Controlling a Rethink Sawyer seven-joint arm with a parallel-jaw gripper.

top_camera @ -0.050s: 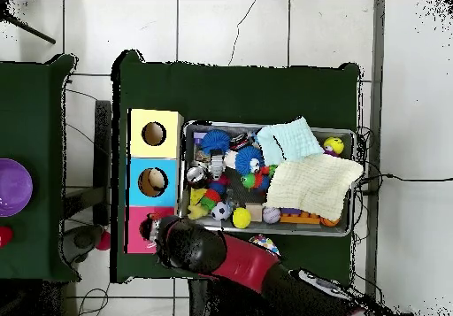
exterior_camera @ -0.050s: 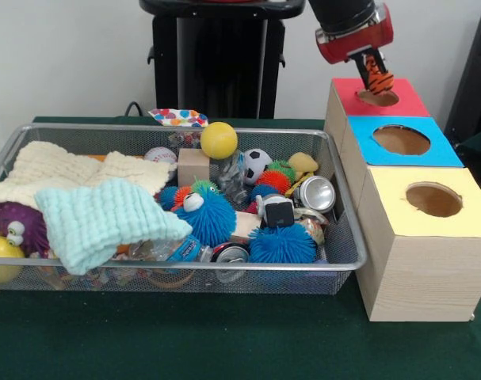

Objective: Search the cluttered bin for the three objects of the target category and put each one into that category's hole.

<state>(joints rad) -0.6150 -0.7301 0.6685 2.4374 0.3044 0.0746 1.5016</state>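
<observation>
Orange black-striped toy, small, clamped in end effector, over red box's hole

Wire-mesh metal bin, woodgrain boxes below gripper, knobbly cloths, shiny cans.

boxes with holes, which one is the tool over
The red-topped box, farthest in the row in the front view. The tool holds an orange striped toy at its hole; the blue box and yellow box stand clear.
</observation>
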